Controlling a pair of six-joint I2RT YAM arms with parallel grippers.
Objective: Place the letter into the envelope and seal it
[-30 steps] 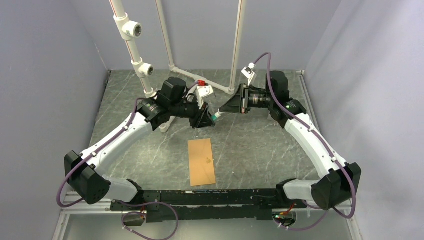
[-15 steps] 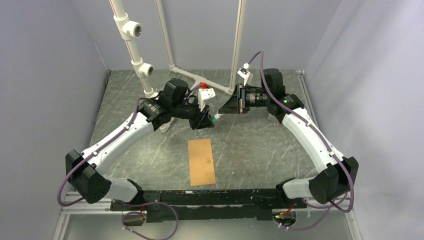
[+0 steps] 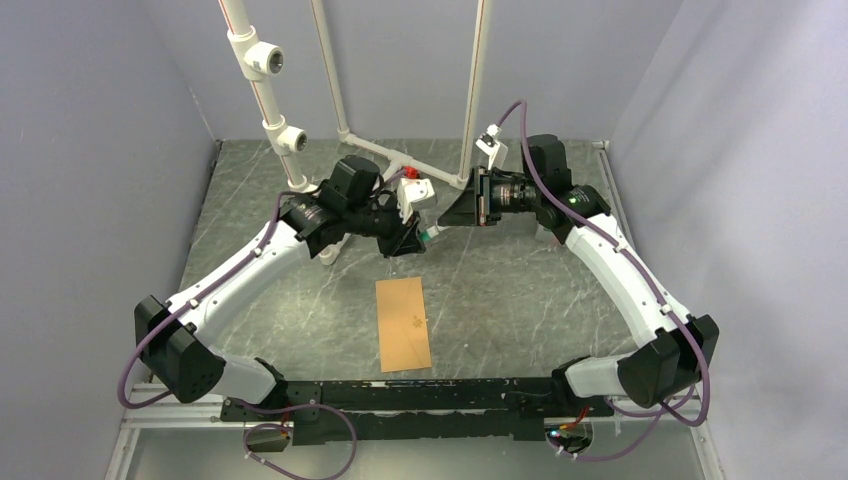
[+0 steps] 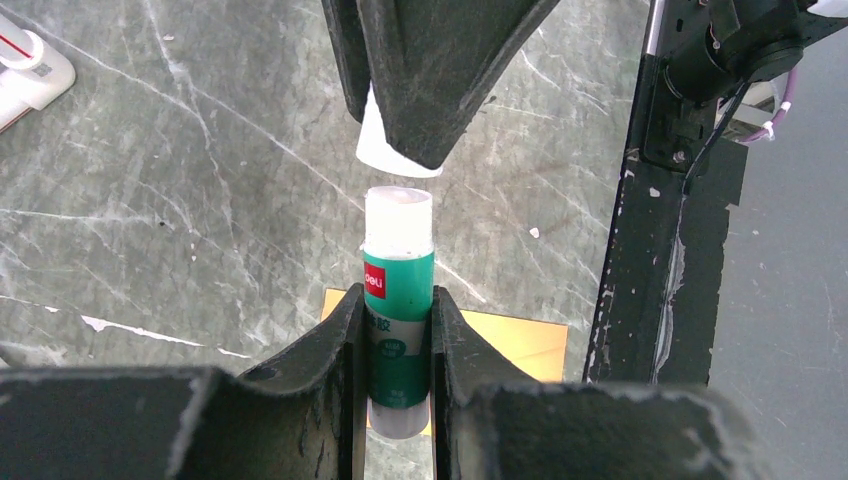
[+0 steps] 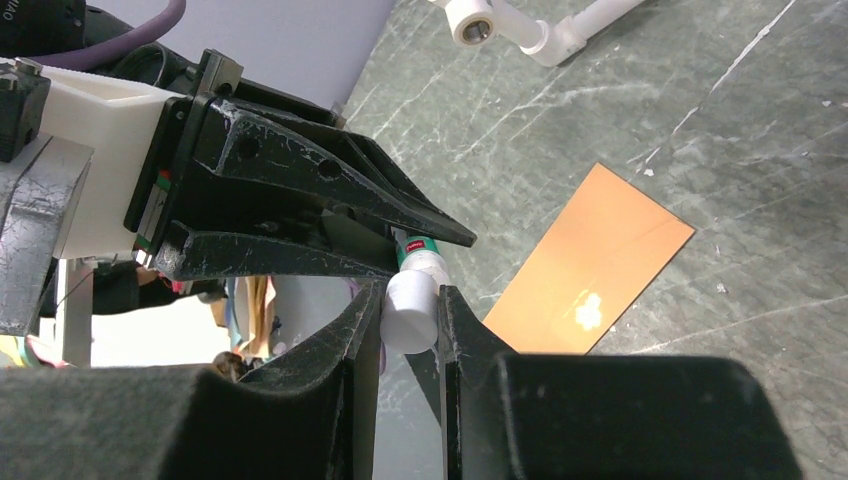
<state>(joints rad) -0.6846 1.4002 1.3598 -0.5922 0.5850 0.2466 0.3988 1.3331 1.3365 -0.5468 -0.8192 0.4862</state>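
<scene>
Right end effector (image 3: 439,226) in about the same place (left arm (image 3: 250,265) likewise)

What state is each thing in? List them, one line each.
glue stick: uncapped, held by left end effector
cap: off the stick, held by right end effector
left end effector: shut on glue stick
right end effector: shut on cap
envelope: flat on table, untouched, no flap showing

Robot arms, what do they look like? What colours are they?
Both the left arm and right arm have white shells with chunky black joints, and a purple cable runs along each. The left hand and right hand are black, with two scuffed, wedge-shaped fingers.
</scene>
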